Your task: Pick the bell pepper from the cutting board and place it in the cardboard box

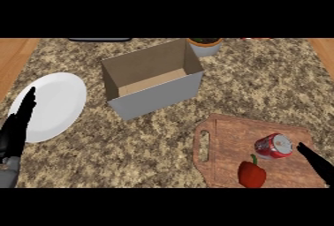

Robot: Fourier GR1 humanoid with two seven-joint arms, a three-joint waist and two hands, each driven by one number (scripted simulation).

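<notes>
A red bell pepper [252, 173] with a green stem lies on the near part of the wooden cutting board [228, 132] at the lower right. An open cardboard box [154, 79] stands at the counter's middle, farther back, and shows a bare floor inside. My right hand [317, 163] comes in from the lower right edge with straight fingers, right of the pepper and apart from it. My left hand [18, 126] rests open at the left edge, fingers up, over the rim of a white plate.
A red soda can [273, 146] lies on its side on the cutting board, just behind the pepper. A white plate [55, 105] sits at the left. A potted plant [206, 45] stands behind the box near the back edge.
</notes>
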